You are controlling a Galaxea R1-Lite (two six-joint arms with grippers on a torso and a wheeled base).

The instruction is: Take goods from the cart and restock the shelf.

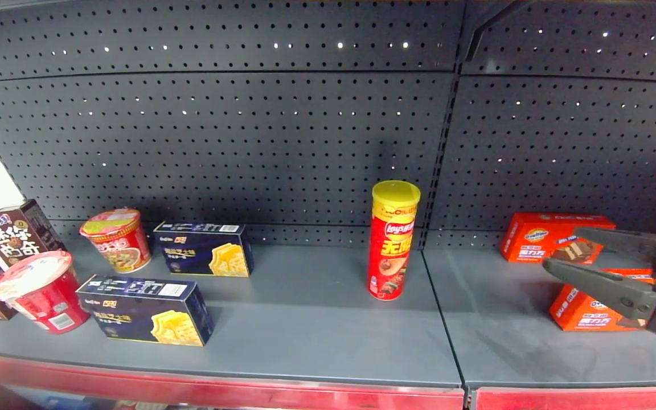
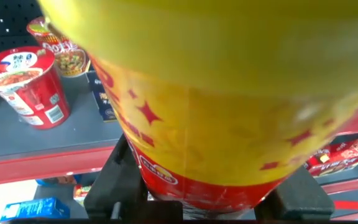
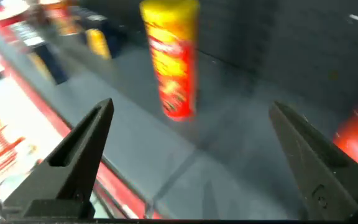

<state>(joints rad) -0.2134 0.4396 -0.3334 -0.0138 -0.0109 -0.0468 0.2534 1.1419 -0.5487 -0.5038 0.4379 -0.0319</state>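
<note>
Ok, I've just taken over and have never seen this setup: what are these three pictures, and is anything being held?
This is a two-armed robot facing a store shelf. The wide picture comes from a camera on its head; the other two come from cameras on its wrists. On the shelf stand noodle cups, blue boxes, orange boxes, brown boxes at the far left, and one upright chip can. The right gripper hangs open and empty by the orange boxes. The left gripper grips a red and yellow tube, close to its wrist camera.
</note>
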